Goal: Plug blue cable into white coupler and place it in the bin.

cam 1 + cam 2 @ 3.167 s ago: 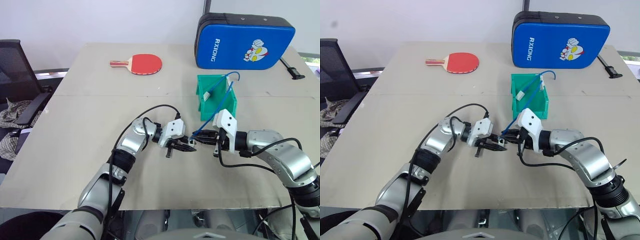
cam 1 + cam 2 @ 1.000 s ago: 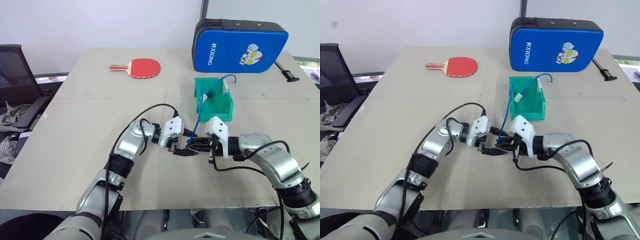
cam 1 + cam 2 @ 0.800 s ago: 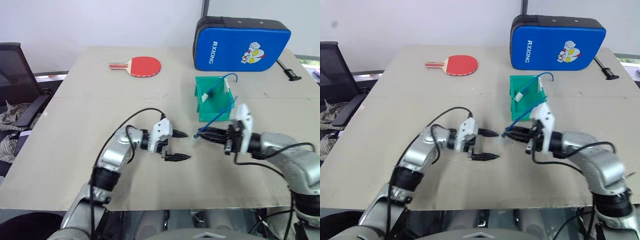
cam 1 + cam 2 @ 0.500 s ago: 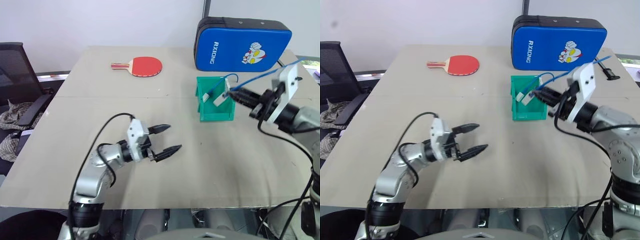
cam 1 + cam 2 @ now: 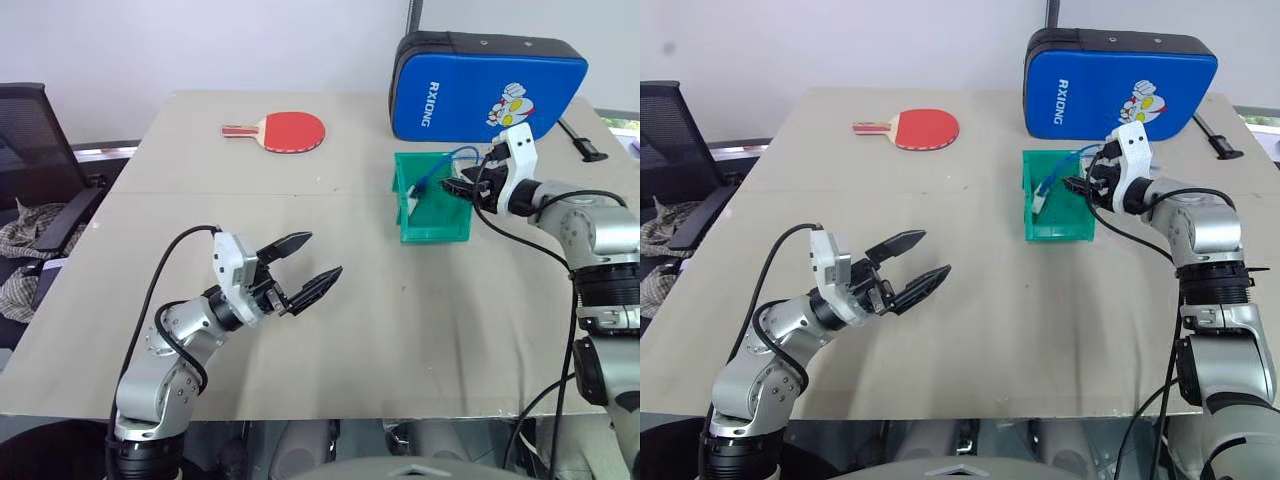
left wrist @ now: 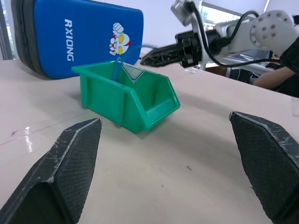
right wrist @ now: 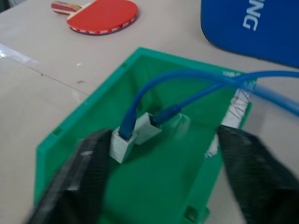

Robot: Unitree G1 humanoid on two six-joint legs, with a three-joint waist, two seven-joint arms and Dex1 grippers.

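Two blue cables, each plugged into its own white coupler (image 7: 122, 144), lay inside the bin (image 7: 60, 154); right gripper (image 7: 159, 177) hovered above, fingers spread and empty, while left gripper (image 5: 305, 262) stood open, well apart.

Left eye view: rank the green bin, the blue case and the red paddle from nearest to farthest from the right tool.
1. The green bin: directly under the right tool, which hangs open over it.
2. The blue case: just behind, at the table's far edge.
3. The red paddle: far across on the robot's left side.
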